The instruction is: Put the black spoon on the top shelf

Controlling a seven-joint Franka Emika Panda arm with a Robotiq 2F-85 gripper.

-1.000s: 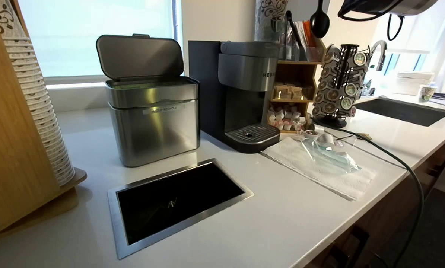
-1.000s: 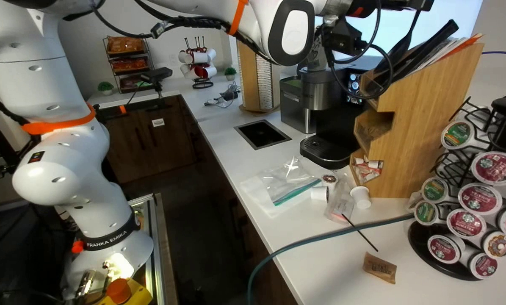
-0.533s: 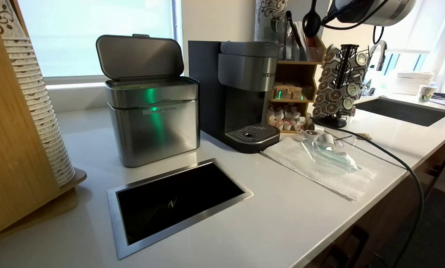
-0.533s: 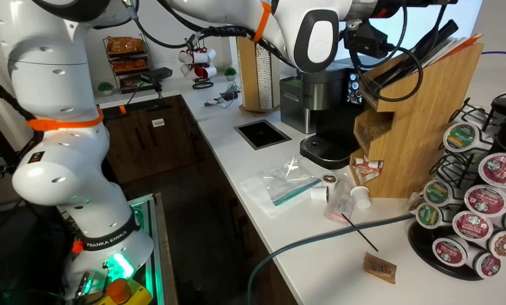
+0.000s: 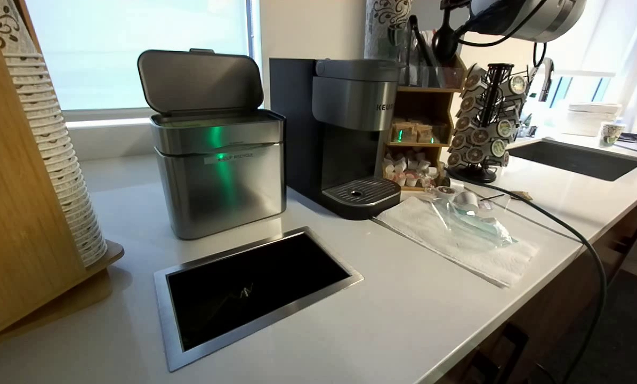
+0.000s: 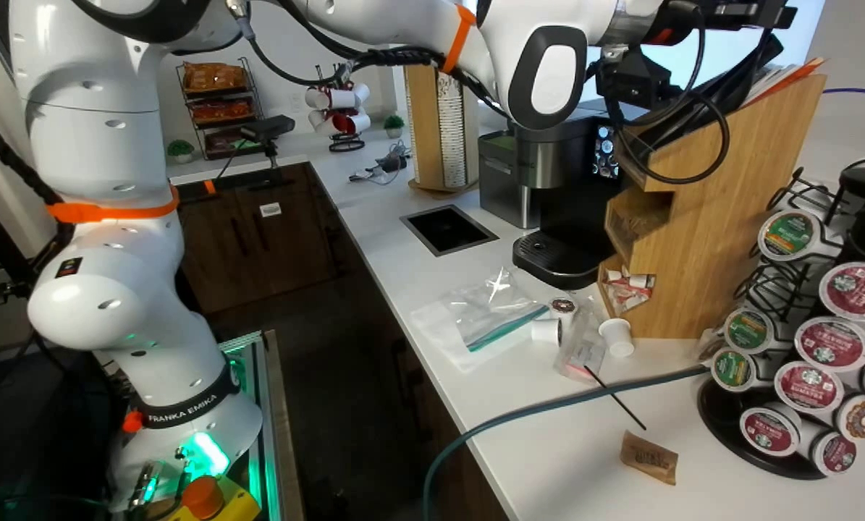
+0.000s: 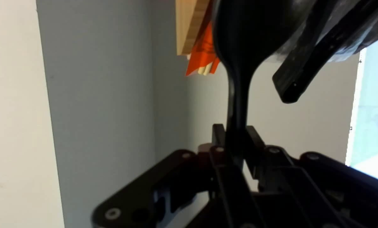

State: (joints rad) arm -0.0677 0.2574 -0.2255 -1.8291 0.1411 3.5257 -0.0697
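Note:
My gripper [image 7: 235,136] is shut on the handle of the black spoon [image 7: 238,91] in the wrist view. The spoon [image 5: 445,45] hangs bowl-down from the gripper [image 5: 448,5] in an exterior view, its bowl overlapping the right part of the top shelf [image 5: 429,89]. The top shelf is the uppermost compartment of the brown wooden rack [image 6: 736,217] and has a clear front. In the exterior view of the arm, the gripper [image 6: 785,16] is above the rack; the spoon merges with dark items there. Whether the bowl touches anything cannot be told.
The top shelf also holds a black-handled item [image 5: 419,45] and orange and white papers [image 6: 798,71]. The coffee machine [image 5: 350,106] stands beside the rack. The pod carousel [image 5: 489,128] is on the other side. A cable [image 6: 519,412] crosses the counter.
The gripper and spoon have moved a little sideways over the rack, and the bowl hangs at the top compartment. The light at the robot base has turned from white to green.

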